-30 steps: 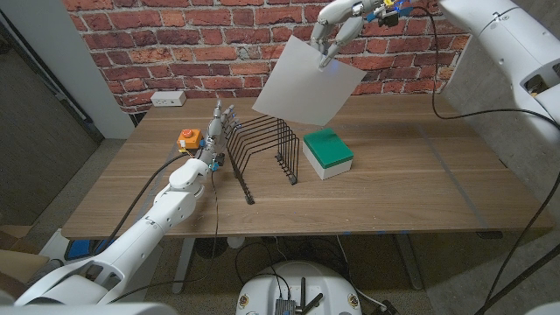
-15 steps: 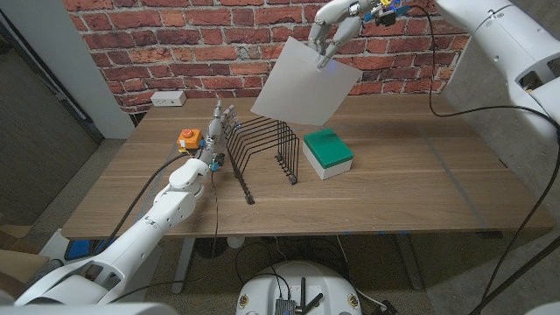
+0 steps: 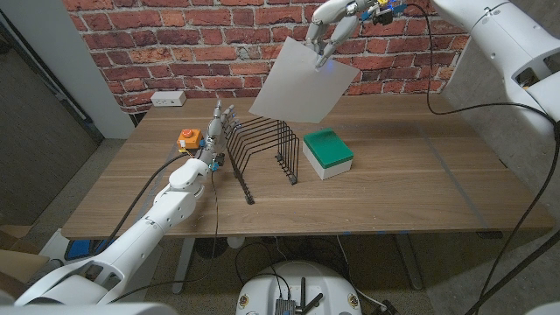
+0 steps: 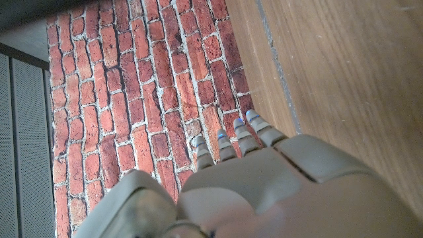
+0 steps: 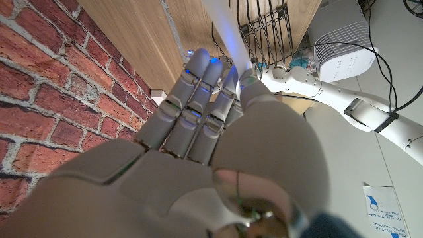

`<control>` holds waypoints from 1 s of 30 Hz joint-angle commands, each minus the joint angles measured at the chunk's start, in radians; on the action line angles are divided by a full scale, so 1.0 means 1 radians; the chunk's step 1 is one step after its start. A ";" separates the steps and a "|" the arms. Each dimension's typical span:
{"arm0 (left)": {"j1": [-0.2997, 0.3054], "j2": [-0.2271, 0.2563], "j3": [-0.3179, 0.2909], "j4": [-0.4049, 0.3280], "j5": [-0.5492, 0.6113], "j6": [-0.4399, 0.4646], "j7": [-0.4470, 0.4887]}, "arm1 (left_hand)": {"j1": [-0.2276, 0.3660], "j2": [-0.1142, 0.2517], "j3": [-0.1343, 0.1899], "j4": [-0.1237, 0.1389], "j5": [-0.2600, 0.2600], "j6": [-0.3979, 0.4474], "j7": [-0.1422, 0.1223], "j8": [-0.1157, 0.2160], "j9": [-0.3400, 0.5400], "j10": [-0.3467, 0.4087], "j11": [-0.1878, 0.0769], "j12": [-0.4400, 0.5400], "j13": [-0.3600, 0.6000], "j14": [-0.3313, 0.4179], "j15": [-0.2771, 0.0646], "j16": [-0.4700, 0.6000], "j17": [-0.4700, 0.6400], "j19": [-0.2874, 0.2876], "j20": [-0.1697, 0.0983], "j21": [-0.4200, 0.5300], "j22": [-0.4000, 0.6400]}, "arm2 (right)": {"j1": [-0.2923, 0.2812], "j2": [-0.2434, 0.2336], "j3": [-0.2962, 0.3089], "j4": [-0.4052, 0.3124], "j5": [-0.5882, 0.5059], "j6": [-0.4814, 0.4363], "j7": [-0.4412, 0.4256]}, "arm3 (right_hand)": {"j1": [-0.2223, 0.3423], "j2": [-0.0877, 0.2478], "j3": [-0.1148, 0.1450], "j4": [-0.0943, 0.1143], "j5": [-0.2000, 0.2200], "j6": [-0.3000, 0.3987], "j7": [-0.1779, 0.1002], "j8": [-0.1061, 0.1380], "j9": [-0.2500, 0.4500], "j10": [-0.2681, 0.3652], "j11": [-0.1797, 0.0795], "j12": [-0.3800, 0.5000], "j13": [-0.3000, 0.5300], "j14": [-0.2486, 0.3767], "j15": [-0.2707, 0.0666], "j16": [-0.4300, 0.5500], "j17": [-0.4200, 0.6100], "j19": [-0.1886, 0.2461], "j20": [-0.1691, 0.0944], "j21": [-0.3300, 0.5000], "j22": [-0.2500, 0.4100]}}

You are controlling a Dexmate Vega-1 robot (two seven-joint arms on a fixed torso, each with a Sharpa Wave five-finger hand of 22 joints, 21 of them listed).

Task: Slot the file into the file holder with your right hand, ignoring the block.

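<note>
My right hand (image 3: 331,26) is raised high above the back of the table and pinches the middle of the top edge of a white sheet-like file (image 3: 304,80). The file hangs tilted in the air above the black wire file holder (image 3: 262,150), not touching it. In the right wrist view my right hand (image 5: 198,125) grips the file's thin edge (image 5: 225,33) with the file holder (image 5: 268,26) far beyond it. My left hand (image 3: 218,133) is held level beside the holder's left end with its fingers straight and holds nothing; in the left wrist view my left hand (image 4: 258,178) shows against the brick wall.
A green-topped white block (image 3: 327,153) lies just right of the holder. A small orange object (image 3: 190,138) sits left of my left hand. A white power socket (image 3: 168,98) stands at the back left by the brick wall. Bare wood stretches across the table's right half.
The right hand has drifted slightly left with the file; the sheet hangs a little further left over the holder. The left hand has stayed where it was.
</note>
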 commanded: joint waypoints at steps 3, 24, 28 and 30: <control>0.000 0.000 0.000 0.000 0.000 0.000 0.000 | -0.003 -0.001 0.004 0.006 0.000 -0.001 -0.005 0.002 0.005 0.001 -0.011 0.003 0.005 0.010 0.001 0.006 0.002 0.009 0.000 0.002 0.005 | 0.006 0.015 -0.009 0.000 -0.009 -0.008 -0.005 | 0.006 0.011 0.005 -0.003 0.007 0.037 -0.033 0.005 0.005 -0.013 -0.010 0.002 0.000 -0.004 -0.098 0.002 0.003 -0.006 -0.090 0.008 0.002; -0.001 0.000 0.000 0.001 0.000 0.000 -0.001 | -0.003 -0.002 0.005 0.006 0.000 -0.001 -0.005 0.002 0.005 0.002 -0.009 0.003 0.005 0.010 0.001 0.006 0.002 0.009 -0.001 0.002 0.005 | 0.008 0.032 -0.022 -0.003 -0.037 -0.024 -0.031 | 0.005 0.011 0.004 -0.004 0.008 0.034 -0.033 0.005 0.005 -0.015 -0.010 0.003 0.000 -0.006 -0.098 0.002 0.003 -0.010 -0.090 0.016 0.000; 0.000 0.000 0.000 0.001 0.000 0.000 -0.001 | -0.003 -0.002 0.005 0.006 0.000 -0.001 -0.005 0.002 0.005 0.002 -0.010 0.003 0.005 0.011 0.001 0.006 0.002 0.009 -0.001 0.002 0.005 | 0.007 0.035 -0.026 -0.015 -0.040 -0.034 -0.028 | 0.005 0.011 0.004 -0.004 0.008 0.036 -0.034 0.006 0.005 -0.014 -0.010 0.003 0.001 -0.007 -0.098 0.002 0.003 -0.010 -0.090 0.017 0.000; 0.000 0.000 0.000 0.000 0.000 0.000 0.000 | -0.003 -0.002 0.005 0.006 0.000 -0.001 -0.005 0.002 0.005 0.002 -0.010 0.003 0.005 0.011 0.001 0.006 0.002 0.009 0.000 0.002 0.005 | 0.005 0.033 -0.028 -0.029 -0.043 -0.043 -0.029 | 0.003 0.011 0.004 -0.003 0.008 0.036 -0.034 0.006 0.004 -0.013 -0.010 0.004 0.001 -0.007 -0.097 0.002 0.002 -0.010 -0.090 0.018 0.000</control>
